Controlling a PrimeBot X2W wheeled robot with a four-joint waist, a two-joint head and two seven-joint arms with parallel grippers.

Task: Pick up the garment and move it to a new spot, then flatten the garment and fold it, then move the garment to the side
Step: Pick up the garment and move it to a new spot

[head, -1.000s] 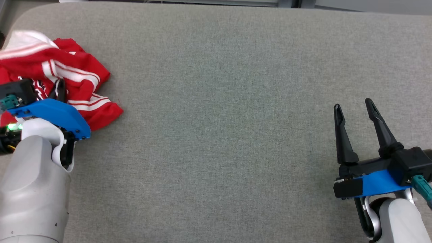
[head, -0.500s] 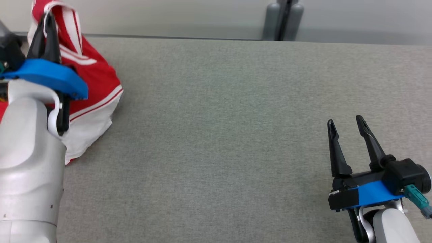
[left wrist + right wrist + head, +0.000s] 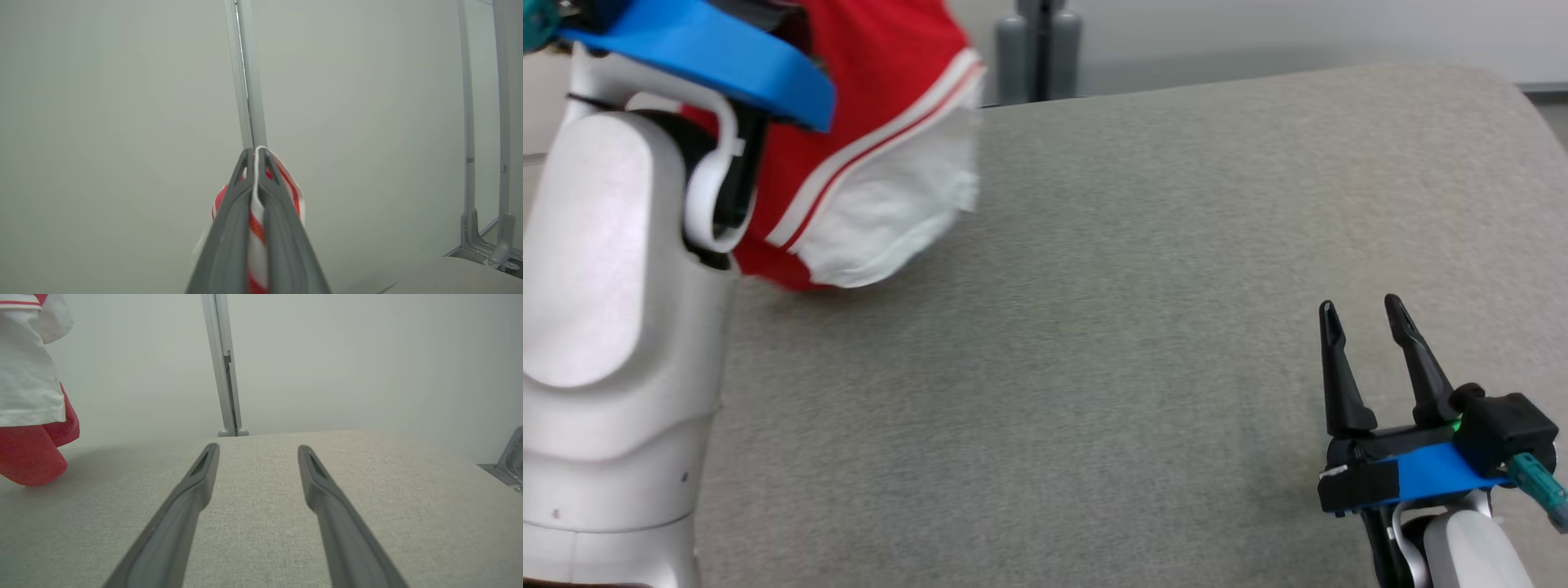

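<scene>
You're gripping the garment (image 3: 874,122), red with white stripes and a white panel, in the left tool (image 3: 255,153). Its two fingers are pressing together on a pinch of striped cloth that is running up between them. The rest of the cloth is hanging in a bunch over the far left part of the table (image 3: 1135,327). In the right wrist view, the lowest red fold is dangling at about the table's surface. I cannot tell whether it is brushing the fabric top or hanging just clear of it.

Your right tool (image 3: 1360,304) is waiting over the near right corner of the table with its fingers spread wide. It is gripping nothing and sitting well apart from the garment.

By my reading, the pick-up is done, since the garment's weight is hanging from the left tool rather than lying on the table. The carry to a new spot looks to be the step in hand, and the garment is not yet set down anywhere. Everything after that is waiting: spreading it flat on the table, folding it, and moving the folded garment to the side. So you're sitting early in the job, with most of the work ahead.
</scene>
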